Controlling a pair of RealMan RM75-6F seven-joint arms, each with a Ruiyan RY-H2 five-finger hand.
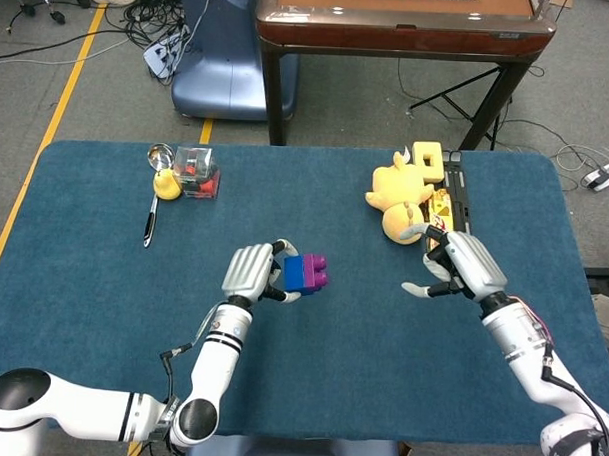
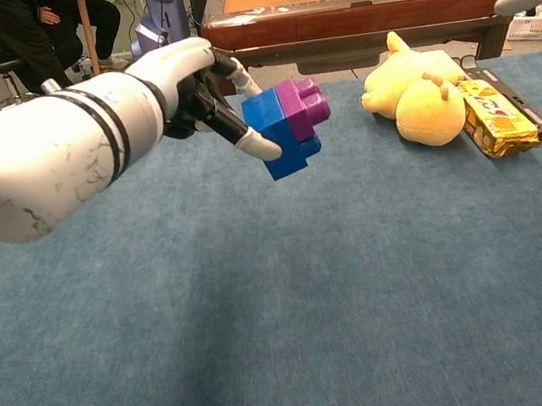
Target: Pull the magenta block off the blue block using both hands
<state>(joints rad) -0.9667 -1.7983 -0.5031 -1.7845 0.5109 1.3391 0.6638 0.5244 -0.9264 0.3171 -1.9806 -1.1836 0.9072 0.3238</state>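
Magenta block (image 2: 302, 106) remains seated on the blue block (image 2: 277, 137), both lifted above the blue table (image 1: 330, 369) near its centre. Left hand (image 1: 251, 273) grips the blue block. Right hand (image 1: 461, 264) hovers to the right, fingers spread, holding nothing.

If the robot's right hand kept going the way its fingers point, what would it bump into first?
Probably the magenta block. The right hand points left across the bare table toward the stacked blocks held by the left hand. Heights are hard to judge.
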